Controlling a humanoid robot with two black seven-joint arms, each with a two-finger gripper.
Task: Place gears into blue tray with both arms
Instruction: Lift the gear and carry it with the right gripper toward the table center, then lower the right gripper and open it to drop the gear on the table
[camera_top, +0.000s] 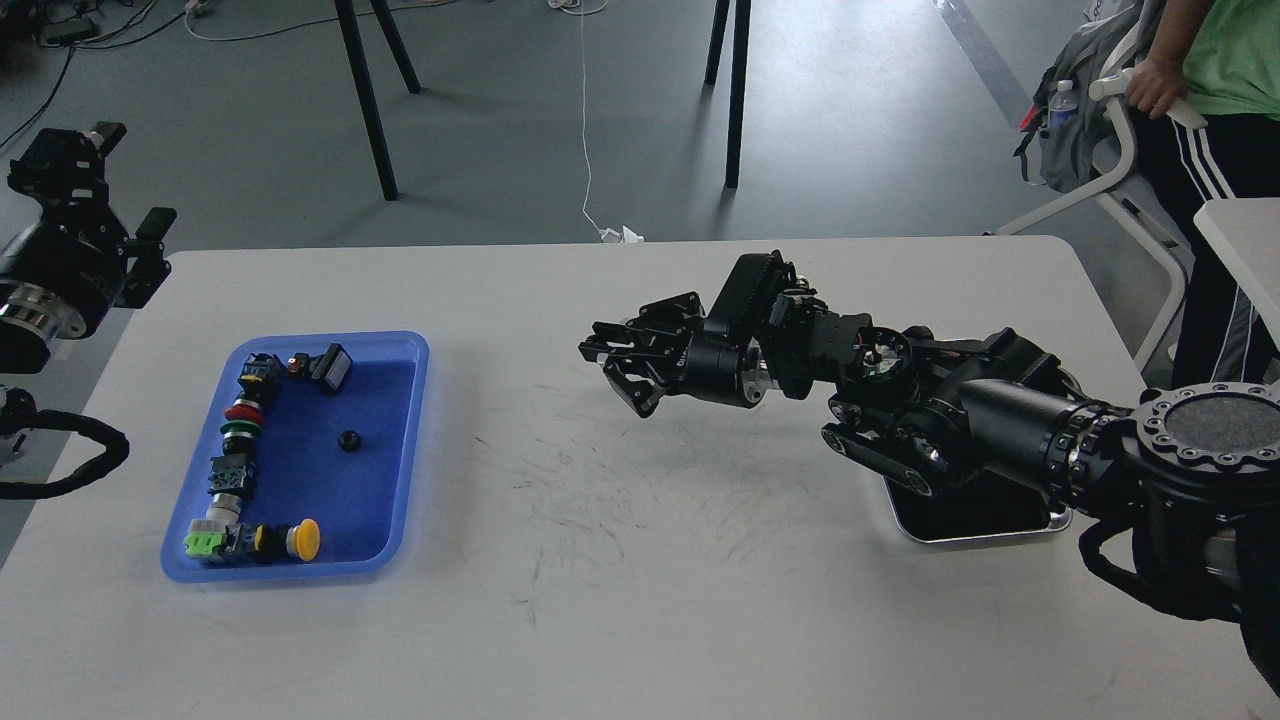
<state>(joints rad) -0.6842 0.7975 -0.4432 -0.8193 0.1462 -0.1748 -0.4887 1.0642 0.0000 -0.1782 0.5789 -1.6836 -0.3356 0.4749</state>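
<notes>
In the head view, I am reaching my right gripper (622, 372) out over the bare middle of the white table (640, 560), well apart from the blue tray (400, 440) on my left and clear of the steel tray (985, 535) that my forearm is mostly hiding. Its dark fingers are bunching close together, but I cannot tell whether they are pinching a gear or are merely closed on nothing; anything that small would be lost against the black claw. One gear (348, 440) is lying inside the blue tray, on its open floor just right of the row of coloured push-button switches (240, 450) lining its left and near sides. My left gripper (95, 190) is hanging raised beyond the table's left edge, and its fingers are standing wide open. I am judging this as the carry of the second gear: the next move is calling for moving my right gripper slightly back toward the near side and right, staying over the bare table.
</notes>
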